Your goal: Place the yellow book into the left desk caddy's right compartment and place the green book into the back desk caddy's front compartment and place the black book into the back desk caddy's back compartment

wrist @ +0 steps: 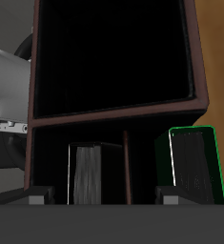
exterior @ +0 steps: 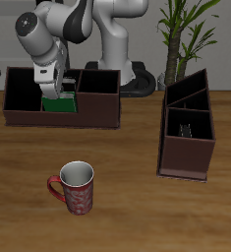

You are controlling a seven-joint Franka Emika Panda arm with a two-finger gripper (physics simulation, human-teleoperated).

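Green book (exterior: pixel 58 103), dark brown back caddy (exterior: pixel 87 110) and left caddy (exterior: pixel 186 157), red patterned mug (exterior: pixel 76 187) white inside, brown wood-grain table (exterior: pixel 137 207).

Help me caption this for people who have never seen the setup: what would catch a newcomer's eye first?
The white robot arm bent over the back desk caddy, its gripper open over the black book beside the green book, the brightest patch in the scene. Next comes the red patterned mug standing alone near the table's front edge. The other dark caddy sits apart, seen end on, below a potted plant.
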